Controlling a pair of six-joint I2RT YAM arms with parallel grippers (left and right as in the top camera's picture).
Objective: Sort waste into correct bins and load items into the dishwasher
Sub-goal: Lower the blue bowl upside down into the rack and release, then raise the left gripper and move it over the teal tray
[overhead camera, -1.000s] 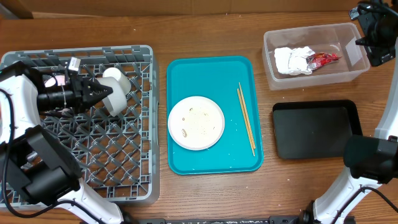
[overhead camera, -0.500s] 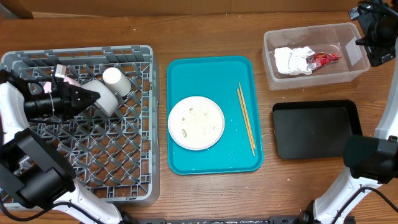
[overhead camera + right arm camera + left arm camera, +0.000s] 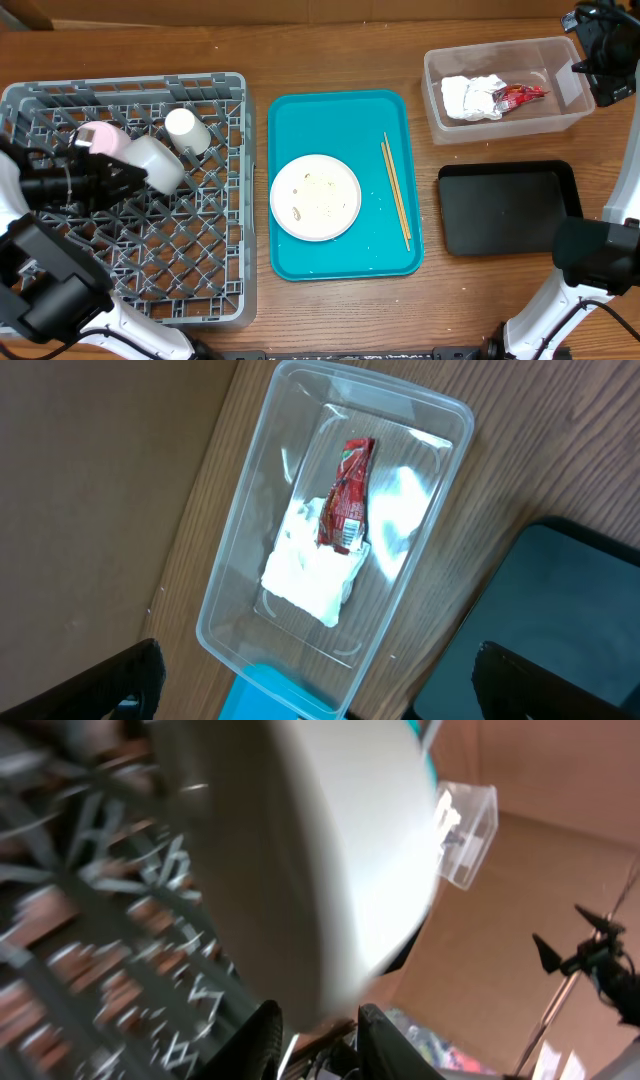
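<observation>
The bowl (image 3: 155, 165) is set near the rack's (image 3: 200, 285) rear edge, left claw (image 3: 322, 1040) narrowly parted beside it; right claw (image 3: 318, 670) is spread wide.

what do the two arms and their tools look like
The left arm and right arm match: white rounded links joined by bulky black joints. The left tool and right tool are black with two tapering fingers. Thin black cables run beside the white links.
</observation>
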